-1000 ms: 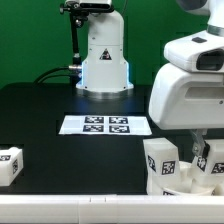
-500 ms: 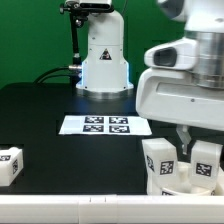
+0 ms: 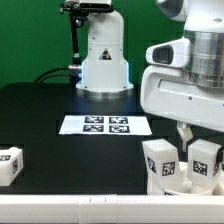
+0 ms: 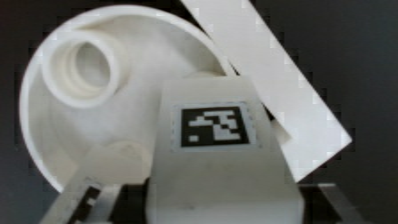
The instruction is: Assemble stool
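In the wrist view a white stool leg (image 4: 217,150) with a square marker tag stands between my fingers (image 4: 86,200), and my gripper (image 4: 205,208) is shut on it. Behind it lies the round white seat (image 4: 98,110), with a raised ring socket showing. In the exterior view my gripper (image 3: 193,143) hangs at the exterior view's lower right, holding this leg (image 3: 207,160). A second tagged leg (image 3: 160,163) stands just beside it. The seat is mostly hidden there behind the legs.
The marker board (image 3: 105,125) lies mid-table. Another tagged leg (image 3: 8,165) sits at the exterior view's left edge. The robot base (image 3: 104,62) stands at the back. A long white strip (image 4: 267,70) slants past the seat in the wrist view.
The arm has shifted toward the exterior view's left, carrying the leg closer to the second leg. The grip is unchanged.
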### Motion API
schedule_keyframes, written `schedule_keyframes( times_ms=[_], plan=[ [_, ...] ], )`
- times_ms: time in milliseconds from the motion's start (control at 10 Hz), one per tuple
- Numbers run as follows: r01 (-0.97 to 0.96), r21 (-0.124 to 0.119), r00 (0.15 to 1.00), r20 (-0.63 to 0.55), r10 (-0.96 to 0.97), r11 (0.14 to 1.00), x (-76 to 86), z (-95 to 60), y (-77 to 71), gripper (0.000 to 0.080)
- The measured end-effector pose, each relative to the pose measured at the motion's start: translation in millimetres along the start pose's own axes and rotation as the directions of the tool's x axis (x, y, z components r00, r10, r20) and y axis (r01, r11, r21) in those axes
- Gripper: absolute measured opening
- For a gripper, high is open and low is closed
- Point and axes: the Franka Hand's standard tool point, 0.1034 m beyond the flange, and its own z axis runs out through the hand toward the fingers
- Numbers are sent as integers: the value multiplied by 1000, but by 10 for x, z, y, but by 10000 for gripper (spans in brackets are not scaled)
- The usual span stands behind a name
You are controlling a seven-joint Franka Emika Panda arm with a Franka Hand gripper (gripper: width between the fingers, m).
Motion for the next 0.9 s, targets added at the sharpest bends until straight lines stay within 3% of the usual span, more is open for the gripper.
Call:
schedule_keyframes(
  times_ms=[200,300,700,800,900],
  plan=[
    [-457,51,889,-15,458,888,-50,7,50,334],
    [-456,49,889,-19,458,888,-49,3,57,334],
    [-683,51,730,12,683,729,-51,11,69,334],
    [-825,63,564,40,825,561,-62,17,83,334],
    [-877,77,479,58,876,474,-81,19,81,334]
  ],
)
